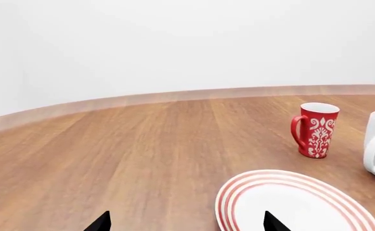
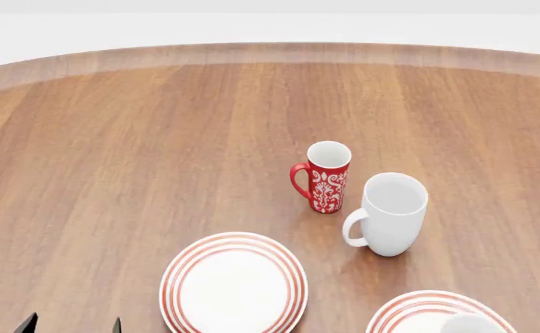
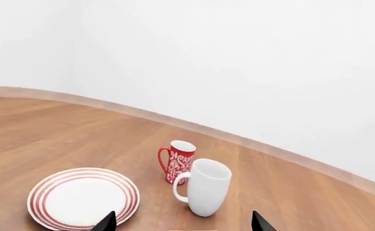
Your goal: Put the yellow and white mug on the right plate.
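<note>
Right plate [image 2: 408, 312]: bears a whitish mug rim [image 2: 471, 325] at head-view edge.
Writing: none legible.
Left end effector [image 2: 71, 325]: spread, empty.
Right end effector [image 3: 184, 222]: spread, empty.

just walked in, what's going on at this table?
Nothing is being held right now. The left end effector and the right end effector are both open, low over the wooden table. The red patterned mug and the taller white mug stand upright side by side, off the plates. The left plate has nothing on it. On the right plate a pale rim is cut off by the frame edge; no yellow shows.
</note>
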You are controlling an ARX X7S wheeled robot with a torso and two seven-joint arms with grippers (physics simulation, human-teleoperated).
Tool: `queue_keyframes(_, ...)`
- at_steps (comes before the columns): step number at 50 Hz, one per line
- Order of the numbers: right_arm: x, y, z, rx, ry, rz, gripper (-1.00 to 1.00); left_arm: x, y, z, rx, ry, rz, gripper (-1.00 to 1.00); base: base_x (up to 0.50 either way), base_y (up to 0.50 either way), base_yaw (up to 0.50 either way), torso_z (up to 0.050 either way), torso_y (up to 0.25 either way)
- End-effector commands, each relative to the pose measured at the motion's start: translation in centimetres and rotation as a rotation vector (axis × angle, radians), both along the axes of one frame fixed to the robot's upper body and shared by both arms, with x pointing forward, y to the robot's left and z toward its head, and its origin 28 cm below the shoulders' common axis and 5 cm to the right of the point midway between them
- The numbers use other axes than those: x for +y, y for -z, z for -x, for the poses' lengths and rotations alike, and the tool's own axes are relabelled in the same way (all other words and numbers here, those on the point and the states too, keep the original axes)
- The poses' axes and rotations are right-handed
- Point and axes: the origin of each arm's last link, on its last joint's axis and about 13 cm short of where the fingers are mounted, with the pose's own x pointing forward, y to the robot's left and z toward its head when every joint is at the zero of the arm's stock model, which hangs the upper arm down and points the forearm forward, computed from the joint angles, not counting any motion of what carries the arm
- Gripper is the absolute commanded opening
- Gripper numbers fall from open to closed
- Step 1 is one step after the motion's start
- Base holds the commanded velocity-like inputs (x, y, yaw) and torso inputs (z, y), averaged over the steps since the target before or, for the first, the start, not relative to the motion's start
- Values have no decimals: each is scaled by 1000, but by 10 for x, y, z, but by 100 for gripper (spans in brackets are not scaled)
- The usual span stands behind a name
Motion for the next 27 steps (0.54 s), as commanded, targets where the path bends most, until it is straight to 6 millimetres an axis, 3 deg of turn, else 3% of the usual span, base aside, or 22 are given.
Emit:
queue_keyframes(1, 7, -13, 7, -63, -60, 12, 100, 0, -1, 0, -2, 1, 1, 100, 0, 0, 0, 0, 0)
queue_keyframes(27, 20, -31, 20, -146, -144, 43, 100, 0, -1, 0, -3, 1, 3, 100, 0, 0, 0, 0, 0)
